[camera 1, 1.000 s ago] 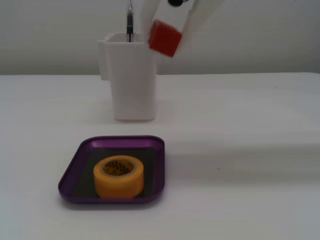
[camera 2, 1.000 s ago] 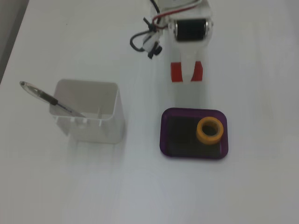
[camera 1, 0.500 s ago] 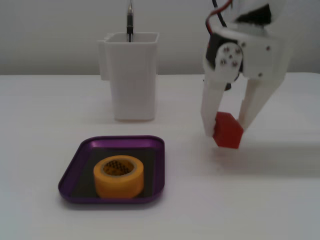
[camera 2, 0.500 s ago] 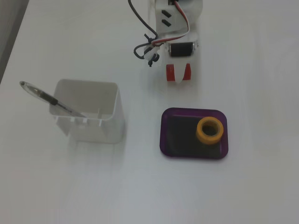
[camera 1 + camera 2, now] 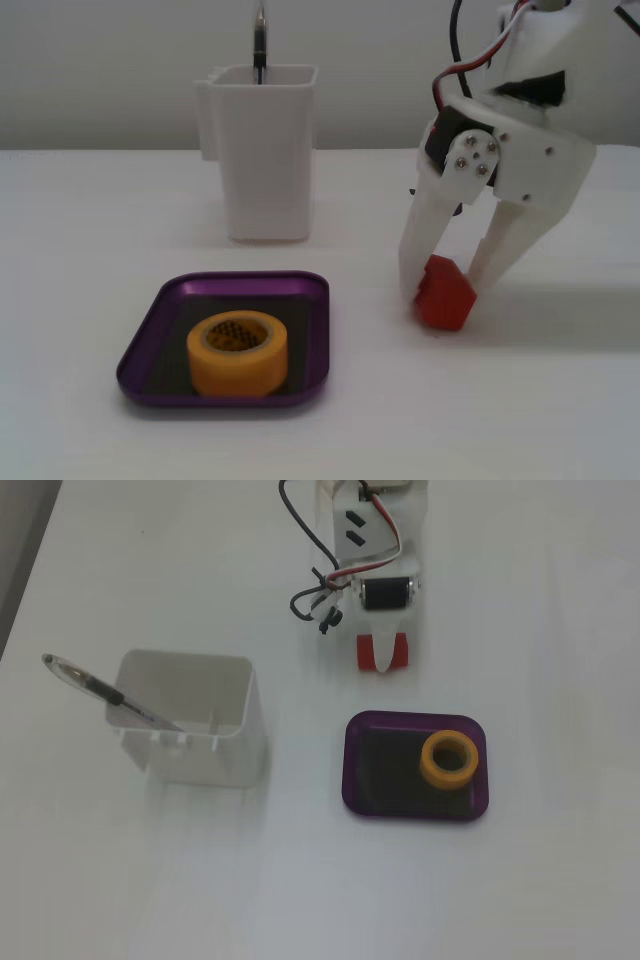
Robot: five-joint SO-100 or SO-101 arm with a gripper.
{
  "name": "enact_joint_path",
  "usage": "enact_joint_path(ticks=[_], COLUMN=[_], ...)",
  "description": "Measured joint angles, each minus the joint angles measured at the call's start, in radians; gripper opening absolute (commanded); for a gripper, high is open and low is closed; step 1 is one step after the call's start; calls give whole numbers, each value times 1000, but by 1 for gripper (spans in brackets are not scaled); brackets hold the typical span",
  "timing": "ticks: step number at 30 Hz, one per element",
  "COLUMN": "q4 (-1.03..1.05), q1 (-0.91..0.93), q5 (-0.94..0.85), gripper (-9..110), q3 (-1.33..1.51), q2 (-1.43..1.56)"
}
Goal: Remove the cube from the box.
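Judging from both fixed views, my gripper (image 5: 446, 290) is pinching the cube (image 5: 444, 296) on the bare table, well clear of the box (image 5: 150, 345), which now holds only the tape roll (image 5: 237, 352). The cube sits tilted between the fingers, so I worry that opening carelessly could let it tip or roll back toward the box.

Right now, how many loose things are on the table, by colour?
Red: 1, the cube, between the tool's fingers
Purple: 1, the box
Yellow: 1, the tape roll
White: 1, the container
Dark: 1, the pen
Total: 5
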Motion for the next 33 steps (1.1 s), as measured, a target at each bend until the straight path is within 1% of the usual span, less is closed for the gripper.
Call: enact_joint_path(ticks=[3, 10, 14, 18, 22, 28, 33], q4=[0, 12, 61, 120, 161, 241, 287], q1=[0, 0, -3, -6, -25, -15, -14], q5=[2, 15, 106, 138, 138, 147, 150], gripper=[2, 15, 17, 17, 17, 17, 17], q3=[0, 0, -9, -15, -15, -15, 109], q2=[2, 2, 5, 48, 170, 465, 747])
